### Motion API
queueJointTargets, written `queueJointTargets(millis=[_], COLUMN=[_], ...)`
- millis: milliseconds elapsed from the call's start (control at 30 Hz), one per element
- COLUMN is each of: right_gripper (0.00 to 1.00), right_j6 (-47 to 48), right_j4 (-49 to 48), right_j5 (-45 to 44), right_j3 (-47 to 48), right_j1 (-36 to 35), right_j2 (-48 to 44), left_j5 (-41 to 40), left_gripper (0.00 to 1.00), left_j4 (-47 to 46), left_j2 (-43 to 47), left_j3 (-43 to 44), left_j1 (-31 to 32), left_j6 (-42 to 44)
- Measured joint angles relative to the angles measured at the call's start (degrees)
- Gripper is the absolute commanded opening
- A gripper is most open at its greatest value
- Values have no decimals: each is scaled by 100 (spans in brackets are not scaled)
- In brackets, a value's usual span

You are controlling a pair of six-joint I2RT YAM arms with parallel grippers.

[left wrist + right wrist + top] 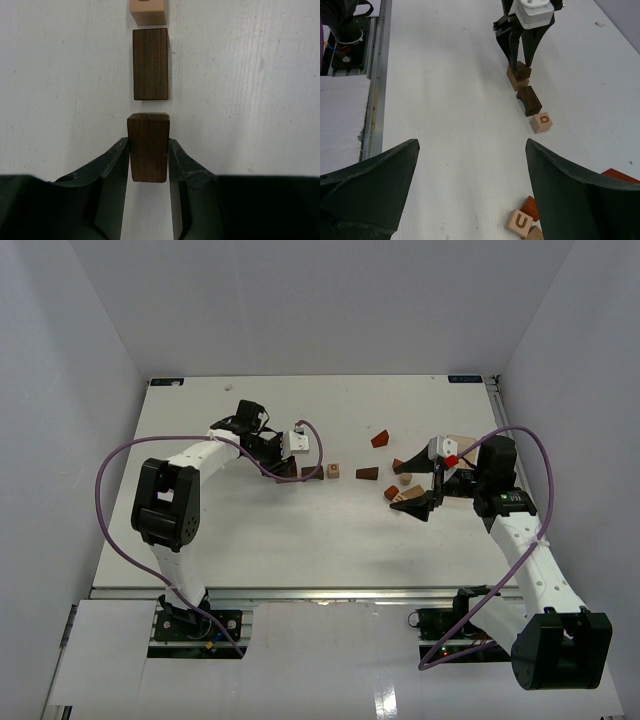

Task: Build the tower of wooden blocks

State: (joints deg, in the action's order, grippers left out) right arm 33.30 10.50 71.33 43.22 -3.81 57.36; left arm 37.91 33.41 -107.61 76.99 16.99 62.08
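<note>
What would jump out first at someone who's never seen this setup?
The left gripper pinches a dark brown block left of the middle, lined up with a second dark block and a pale cube. On the right, the right gripper gapes wide open beside a scatter of small blocks.

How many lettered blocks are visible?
2: a pale cube beside the dark arch mid-table; a second cube near the right gripper. Others may hide letters.
</note>
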Motion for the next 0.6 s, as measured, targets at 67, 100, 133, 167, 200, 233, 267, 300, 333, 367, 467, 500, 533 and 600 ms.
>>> queueJointTargets(millis=[67, 100, 133, 167, 200, 233, 267, 300, 333, 367, 467, 500, 533, 600], right_gripper=[93, 93, 93, 93, 93, 93, 93, 93, 93, 93, 93, 93, 93, 93], right_j6=[-4, -6, -7, -8, -9, -10, -11, -11, -11, -11, -11, -11, -11, -11], right_j4=[0, 0, 0, 0, 0, 0, 0, 0, 0, 0, 0, 0, 0, 0], right_j5=[4, 4, 4, 4, 4, 4, 4, 4, 4, 5, 19, 27, 36, 47], right_j3=[0, 0, 0, 0, 0, 0, 0, 0, 0, 0, 0, 0, 0, 0], right_j1=[0, 0, 2, 4, 6, 7, 7, 7, 7, 7, 11, 11, 11, 11], right_j2=[0, 2, 2, 2, 2, 2, 2, 2, 2, 2, 2, 2, 2, 2], left_j5=[-2, -2, -4, -6, -6, -6, -6, -6, -6, -7, -27, -33, -41, -48], left_gripper=[23, 23, 23, 23, 23, 23, 23, 23, 23, 23, 23, 23, 23, 23], left_j4=[2, 2, 2, 2, 2, 2, 2, 1, 0, 0, -1, -3, -4, -20], left_j2=[0, 0, 0, 0, 0, 0, 0, 0, 0, 0, 0, 0, 0, 0], left_j3=[0, 0, 0, 0, 0, 0, 0, 0, 0, 0, 0, 0, 0, 0], left_j1=[0, -2, -1, 0, 0, 0, 0, -1, -2, -2, -2, -2, -2, -9], left_j6=[-2, -2, -2, -2, -4, -5, -6, -10, -14, -17, -26, -31, -37, -43])
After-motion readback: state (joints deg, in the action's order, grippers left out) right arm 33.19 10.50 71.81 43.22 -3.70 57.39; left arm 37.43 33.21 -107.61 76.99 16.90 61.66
